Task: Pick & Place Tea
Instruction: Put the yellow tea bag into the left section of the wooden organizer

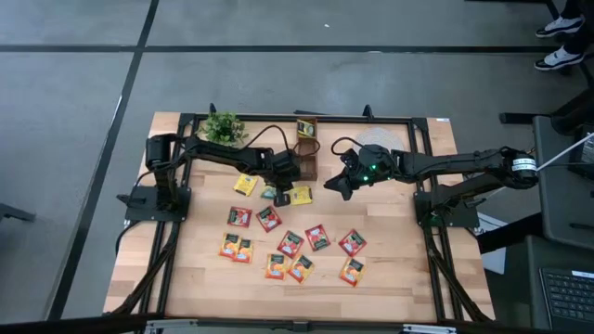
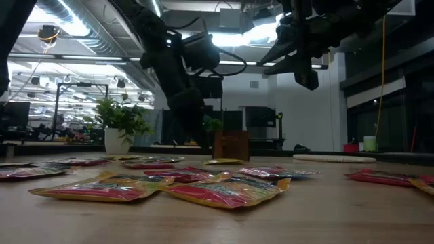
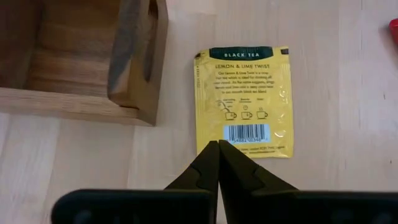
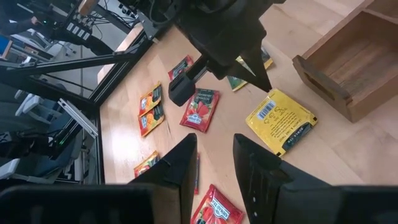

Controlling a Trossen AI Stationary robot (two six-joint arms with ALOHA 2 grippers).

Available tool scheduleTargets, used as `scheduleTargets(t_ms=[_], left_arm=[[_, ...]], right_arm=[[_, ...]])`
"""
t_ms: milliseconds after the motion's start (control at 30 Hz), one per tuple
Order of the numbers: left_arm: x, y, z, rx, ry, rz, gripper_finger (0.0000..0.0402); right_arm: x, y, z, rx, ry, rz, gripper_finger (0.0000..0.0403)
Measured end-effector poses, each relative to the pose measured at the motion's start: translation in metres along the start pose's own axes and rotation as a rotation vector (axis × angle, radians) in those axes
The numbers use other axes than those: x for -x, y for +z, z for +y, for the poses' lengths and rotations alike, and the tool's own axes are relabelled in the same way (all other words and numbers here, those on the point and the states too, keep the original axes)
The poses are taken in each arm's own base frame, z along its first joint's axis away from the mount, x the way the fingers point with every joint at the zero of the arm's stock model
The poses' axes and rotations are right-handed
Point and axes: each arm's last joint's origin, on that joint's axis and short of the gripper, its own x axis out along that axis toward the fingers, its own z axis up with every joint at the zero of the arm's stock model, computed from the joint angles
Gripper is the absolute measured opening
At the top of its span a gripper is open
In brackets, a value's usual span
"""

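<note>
Colours on the pale wooden table [image 1: 399,269]

The table shows light blond wood grain inside a black frame [image 1: 422,130]. Scattered tea sachets [image 1: 292,243] are red, orange, yellow and green. The yellow sachet [image 3: 244,101] by the dark brown wooden box [image 3: 87,59] carries a dark green band, dark print and a white barcode. Both arms are black; the right gripper [image 1: 336,186] has green lights, and the potted plant [image 1: 223,127] is green.
</note>
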Motion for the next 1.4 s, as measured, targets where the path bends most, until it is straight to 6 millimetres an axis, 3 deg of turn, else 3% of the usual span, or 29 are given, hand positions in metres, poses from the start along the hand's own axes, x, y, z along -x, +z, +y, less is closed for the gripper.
scheduleTargets(t_ms=[700, 1000, 1400], left_arm=[[-0.026, -0.008, 0.002, -0.030, -0.042, 0.043, 0.0002], [-0.026, -0.008, 0.004, -0.002, -0.036, 0.040, 0.0002], [-0.028, -0.006, 0.003, 0.012, -0.026, 0.018, 0.0002]], right_arm=[[0.000, 0.000, -0.001, -0.027, -0.013, -0.001, 0.0106], [-0.001, -0.013, 0.004, -0.287, -0.066, 0.026, 0.0106], [-0.006, -0.030, 0.010, -0.454, -0.154, 0.028, 0.0107]])
